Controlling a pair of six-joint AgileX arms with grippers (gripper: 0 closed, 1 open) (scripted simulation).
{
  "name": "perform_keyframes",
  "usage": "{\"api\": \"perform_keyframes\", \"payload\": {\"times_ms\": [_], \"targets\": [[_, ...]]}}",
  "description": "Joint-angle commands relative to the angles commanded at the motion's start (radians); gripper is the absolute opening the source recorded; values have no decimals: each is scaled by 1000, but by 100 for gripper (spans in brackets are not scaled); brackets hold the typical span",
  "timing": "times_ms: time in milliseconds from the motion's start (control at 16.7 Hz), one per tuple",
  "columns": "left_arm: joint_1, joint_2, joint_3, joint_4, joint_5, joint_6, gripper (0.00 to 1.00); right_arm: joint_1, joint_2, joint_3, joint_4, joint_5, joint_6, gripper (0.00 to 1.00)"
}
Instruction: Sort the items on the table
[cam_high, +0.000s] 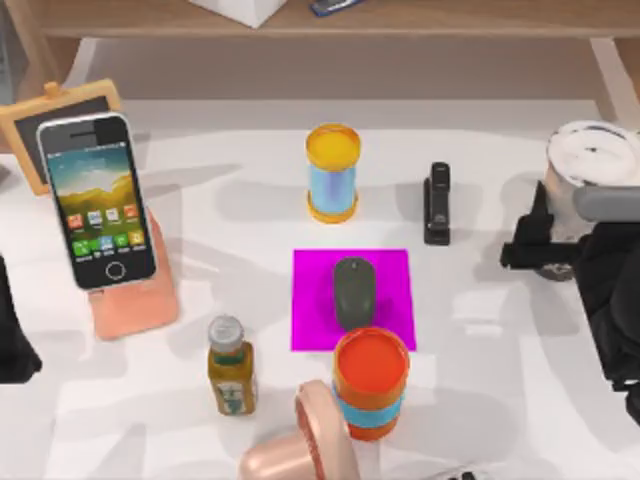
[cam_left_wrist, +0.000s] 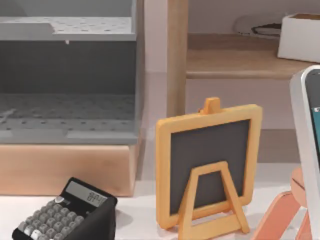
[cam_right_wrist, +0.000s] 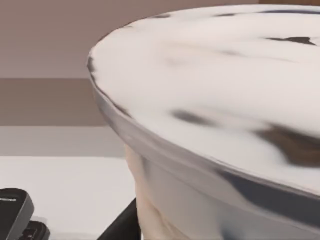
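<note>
The dark grey mouse (cam_high: 353, 291) lies on the magenta mat (cam_high: 390, 270) at the middle of the table (cam_high: 480, 380). At the left, the smartphone (cam_high: 97, 200) leans on a pink stand (cam_high: 140, 300); its white edge (cam_left_wrist: 307, 150) also shows in the left wrist view. The milk tea cup (cam_high: 592, 155) stands at the far right, its white lid (cam_right_wrist: 225, 90) close in the right wrist view. My right gripper (cam_high: 545, 235) is at the cup, with a dark finger (cam_right_wrist: 117, 225) against its wall. My left arm (cam_high: 12, 330) is parked at the left edge.
A black stapler (cam_high: 437, 203) lies between the mat and the cup. A yellow-and-blue can (cam_high: 332, 172) stands behind the mat and an orange can (cam_high: 370, 385) in front. Also here are a bottle (cam_high: 231, 367), a pink object (cam_high: 300, 445), a small chalkboard (cam_left_wrist: 207, 160) and a calculator (cam_left_wrist: 65, 210).
</note>
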Motion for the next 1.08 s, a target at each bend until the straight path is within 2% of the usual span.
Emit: {"api": "perform_keyframes", "payload": {"times_ms": [1080], "targets": [[0, 0, 0, 0, 0, 0, 100, 1, -62, -2, -59, -1, 3, 0]]}}
